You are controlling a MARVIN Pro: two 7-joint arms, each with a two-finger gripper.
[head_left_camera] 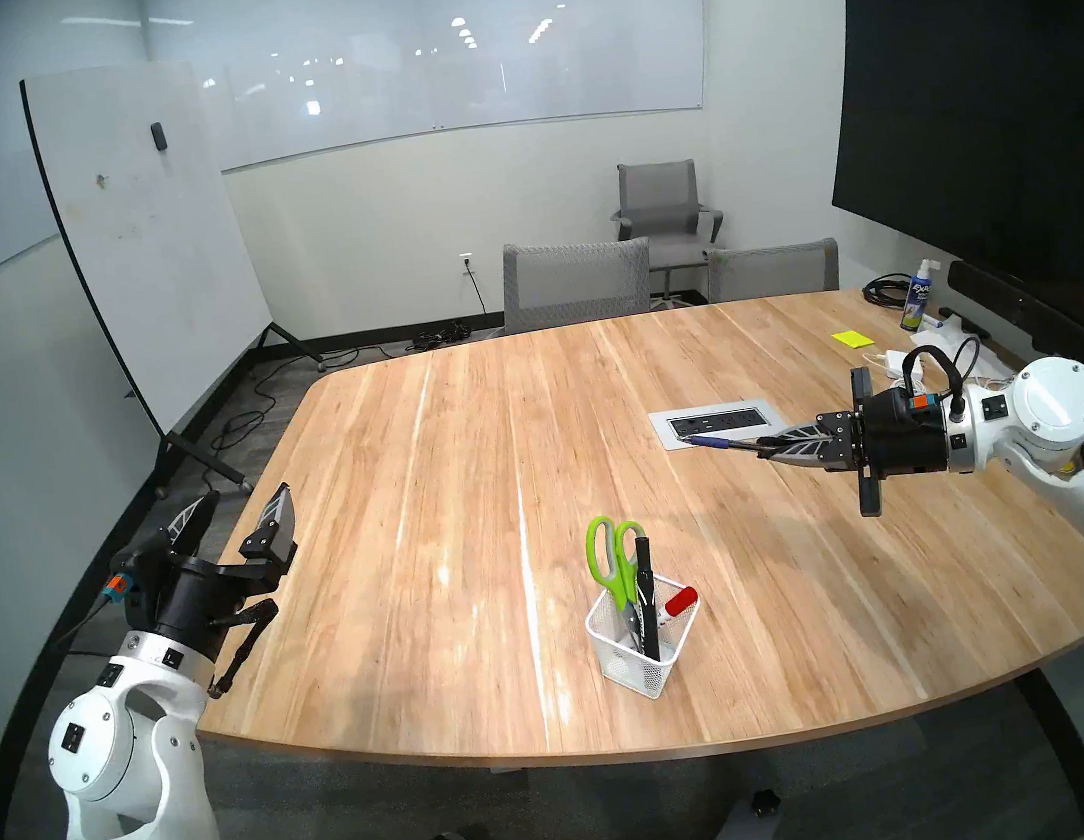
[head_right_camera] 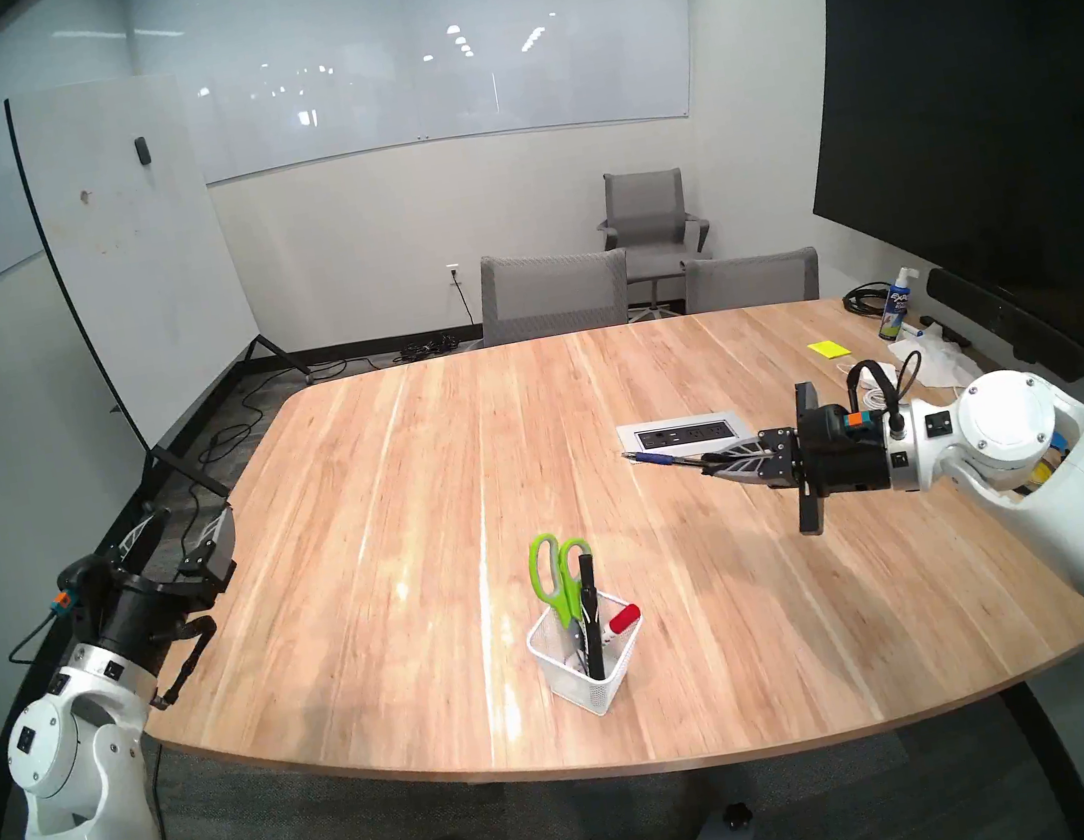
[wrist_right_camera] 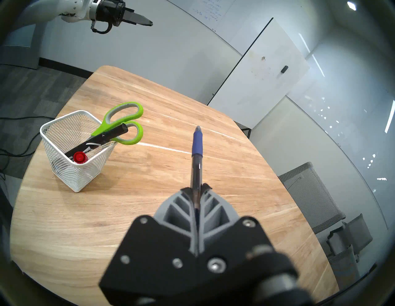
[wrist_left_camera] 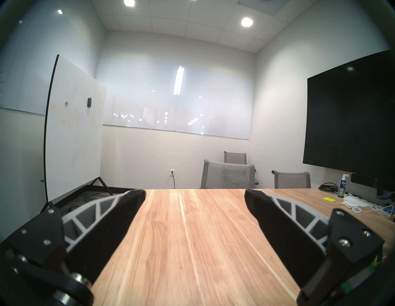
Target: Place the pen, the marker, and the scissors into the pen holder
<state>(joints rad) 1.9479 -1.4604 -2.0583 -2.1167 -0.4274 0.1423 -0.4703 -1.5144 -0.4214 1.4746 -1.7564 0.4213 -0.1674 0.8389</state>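
Observation:
The white mesh pen holder (head_left_camera: 639, 664) (head_right_camera: 585, 682) (wrist_right_camera: 64, 166) stands near the table's front edge. Inside it stand the green-handled scissors (head_left_camera: 612, 556) (head_right_camera: 552, 575) (wrist_right_camera: 126, 119), a black marker (head_left_camera: 644, 586) (head_right_camera: 587, 602) (wrist_right_camera: 100, 139) and a red-capped marker (head_left_camera: 682, 600) (head_right_camera: 625, 618) (wrist_right_camera: 79, 157). My right gripper (head_left_camera: 767, 445) (head_right_camera: 710, 461) (wrist_right_camera: 196, 190) is shut on the blue pen (head_left_camera: 714, 442) (head_right_camera: 660, 457) (wrist_right_camera: 197, 147), held above the table, right of and beyond the holder. My left gripper (head_left_camera: 245, 516) (head_right_camera: 188, 532) (wrist_left_camera: 194, 196) hangs open and empty over the table's left edge.
A power outlet panel (head_left_camera: 718, 422) is set into the table under the pen. A spray bottle (head_left_camera: 917, 297), yellow sticky notes (head_left_camera: 851, 338), cables and white items lie at the far right. Grey chairs (head_left_camera: 574, 281) stand behind the table, a whiteboard (head_left_camera: 148, 243) at the left.

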